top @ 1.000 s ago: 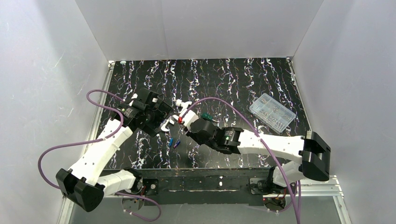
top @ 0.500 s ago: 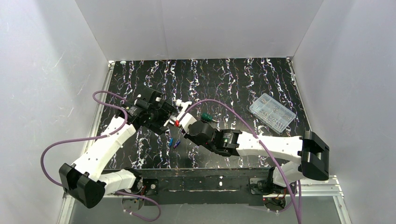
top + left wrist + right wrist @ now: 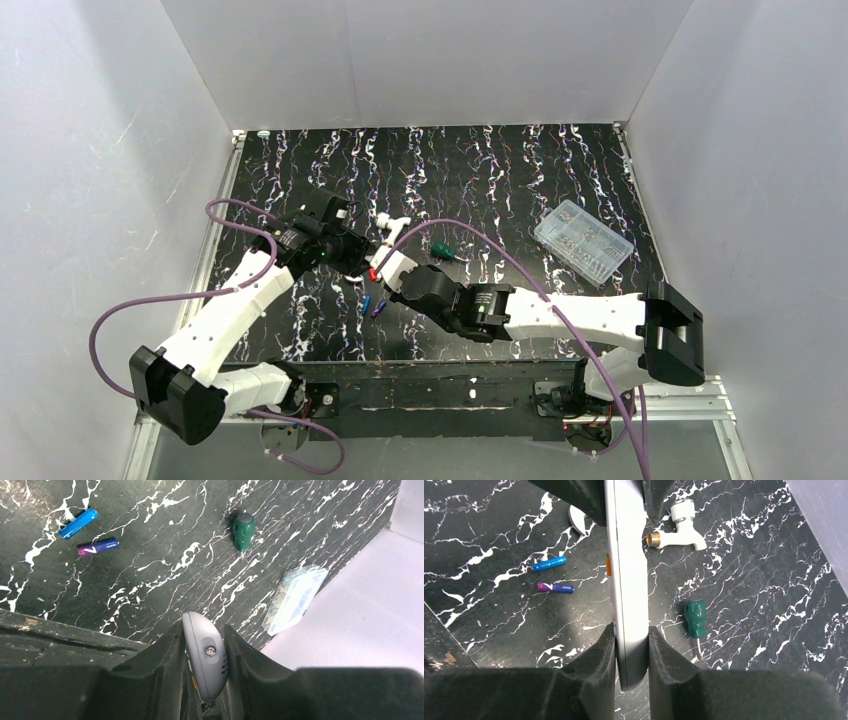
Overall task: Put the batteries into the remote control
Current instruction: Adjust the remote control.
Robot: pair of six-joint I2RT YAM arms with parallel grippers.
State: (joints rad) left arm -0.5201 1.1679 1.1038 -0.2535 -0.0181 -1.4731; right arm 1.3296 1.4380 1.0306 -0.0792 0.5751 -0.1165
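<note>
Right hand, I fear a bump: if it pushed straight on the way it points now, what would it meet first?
The left hand. The right hand points along the remote it grips, and the left hand clamps the far end, straight ahead. The gap between them is hard to judge.

- The top external camera sits high above and behind the arm bases, tilted down and forward. It is the far view, taking in the whole counter (image 3: pixel 520 170) and the white walls (image 3: pixel 430 60) round it.
- The left wrist camera rides just behind the left tool (image 3: pixel 202 635) and looks along its fingers. It is very near: the remote control (image 3: pixel 206 655) clamped there fills the bottom middle, with the counter slanting beyond.
- The right wrist camera rides behind the right tool (image 3: pixel 630 635) and faces steeply down at the counter, close in.
- All three views share the batteries (image 3: pixel 78 523) and the green-handled screwdriver (image 3: pixel 695 618).
- Only the top and left wrist views share the clear plastic box (image 3: pixel 295 597).
- Only the top and right wrist views share the white tap (image 3: pixel 676 532).
</note>
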